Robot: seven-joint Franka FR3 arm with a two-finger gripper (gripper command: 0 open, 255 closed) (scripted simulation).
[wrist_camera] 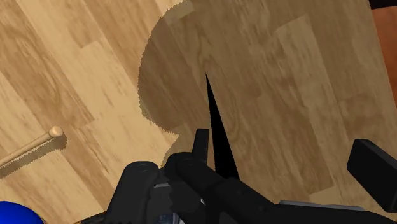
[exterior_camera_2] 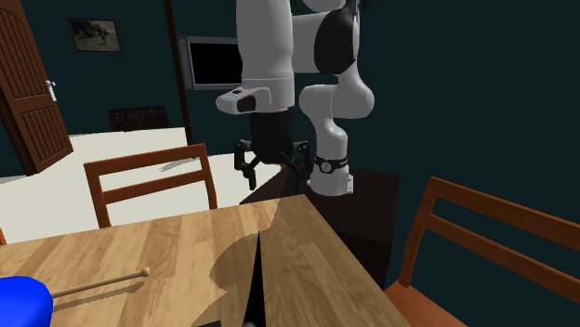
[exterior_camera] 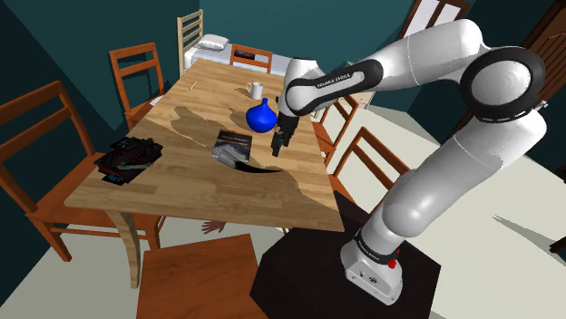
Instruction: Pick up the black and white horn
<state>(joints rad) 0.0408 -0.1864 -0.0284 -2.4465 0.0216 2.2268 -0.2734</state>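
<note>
The claw (exterior_camera: 277, 141) (exterior_camera_2: 272, 167) hangs above the wooden tabletop (exterior_camera: 181, 186), spread and pinching nothing. In the second exterior view its 2 fingers (exterior_camera_2: 243, 165) stand apart with only air between them.

The horn (exterior_camera: 231, 148) lies flat on the tabletop, just beside the claw on the shoulder view's left, and the claw does not touch it. It is black with a grey-white part at its wide end. In the wrist view the horn (wrist_camera: 153, 188) shows as a thin black wedge close under the claw. That wedge is the horn's pointed tip. A broad shadow covers the wood around the wedge.

A blue vase (exterior_camera: 260, 115) stands near the horn, just beyond the claw in the shoulder view. A white mug (exterior_camera: 256, 89) stands farther along the tabletop. A thin wooden stick (wrist_camera: 32, 147) lies on the wood near the vase. A dark heap (exterior_camera: 122, 159) sits at the tabletop's edge on the shoulder view's left, well apart from the horn. Wooden chairs (exterior_camera: 136, 68) stand around the table.
</note>
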